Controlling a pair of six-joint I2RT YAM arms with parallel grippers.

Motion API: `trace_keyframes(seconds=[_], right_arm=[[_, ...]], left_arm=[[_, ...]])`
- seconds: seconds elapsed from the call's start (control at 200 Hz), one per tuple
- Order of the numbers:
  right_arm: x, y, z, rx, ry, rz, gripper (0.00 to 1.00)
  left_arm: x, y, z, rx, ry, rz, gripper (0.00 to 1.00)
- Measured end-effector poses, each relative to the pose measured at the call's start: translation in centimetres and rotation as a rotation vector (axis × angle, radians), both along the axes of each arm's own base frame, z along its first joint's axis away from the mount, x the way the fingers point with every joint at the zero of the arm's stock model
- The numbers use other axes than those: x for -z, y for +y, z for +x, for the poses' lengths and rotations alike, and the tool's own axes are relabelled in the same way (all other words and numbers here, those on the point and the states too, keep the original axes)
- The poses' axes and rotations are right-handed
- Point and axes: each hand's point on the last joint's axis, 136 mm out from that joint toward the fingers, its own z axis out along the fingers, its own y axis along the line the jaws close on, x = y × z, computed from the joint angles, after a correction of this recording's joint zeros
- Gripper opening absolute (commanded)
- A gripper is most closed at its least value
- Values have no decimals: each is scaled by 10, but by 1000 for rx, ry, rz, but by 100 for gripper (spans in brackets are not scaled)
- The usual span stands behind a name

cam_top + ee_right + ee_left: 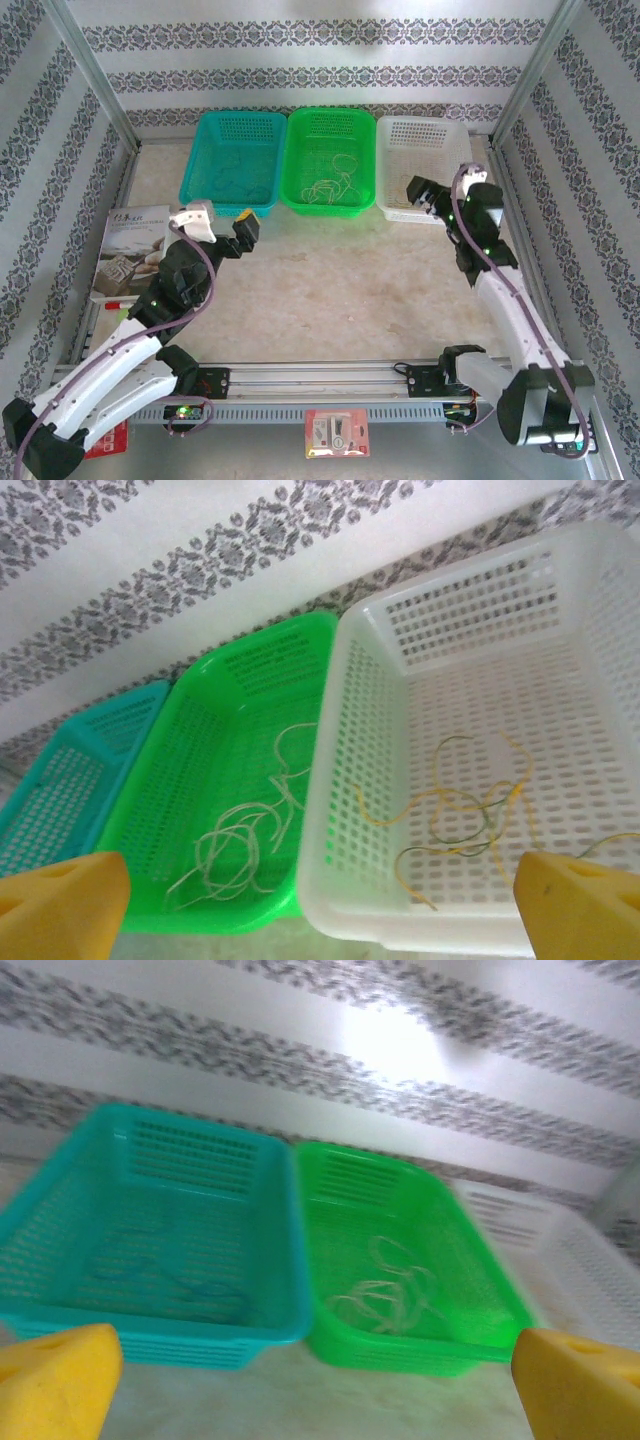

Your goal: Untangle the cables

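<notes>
The yellowish cable [455, 805] lies in loose loops on the floor of the white basket [480, 630], spread mostly left to right, just ahead of and below the right pincer [320, 910], which is the nearer one and gapes wide with nothing in it. The whitish cable [235, 850] is coiled in the green basket [250, 670]. The teal basket [60, 1220] seems to hold a blue-green cable [175, 1285], though the blur makes it faint. The left pincer [315, 1390] hangs over the table [330, 270], fully spread and empty.

Baskets [330, 125] side by side at back — cables [240, 832] inside, booklet [135, 250] left
</notes>
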Motion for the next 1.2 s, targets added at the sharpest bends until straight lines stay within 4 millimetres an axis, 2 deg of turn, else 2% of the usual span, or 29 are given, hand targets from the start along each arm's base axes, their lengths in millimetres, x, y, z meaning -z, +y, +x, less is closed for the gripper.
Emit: trace_keyframes(seconds=[0.135,0.3,0.43,0.59,0.674,0.984,1.204], right_arm=[[27,-12,-18,66,-20,-97,98],[55,-30,-32,140,-14,-215,98],[70,-43,-39,196,-10,-281,98],[91,-55,-42,241,21,-350,98],[109,-57,-40,244,63,-383,98],[151,-50,-27,188,92,-453,98],[155,-38,-13,123,52,-481,98]], left_arm=[[27,35,4,-128,37,117,100],[60,79,7,-260,104,189,100],[78,101,7,-326,119,218,100],[112,112,7,-367,128,253,100],[130,116,12,-382,168,297,100],[165,119,44,-395,199,372,100],[193,124,61,-382,214,392,100]])
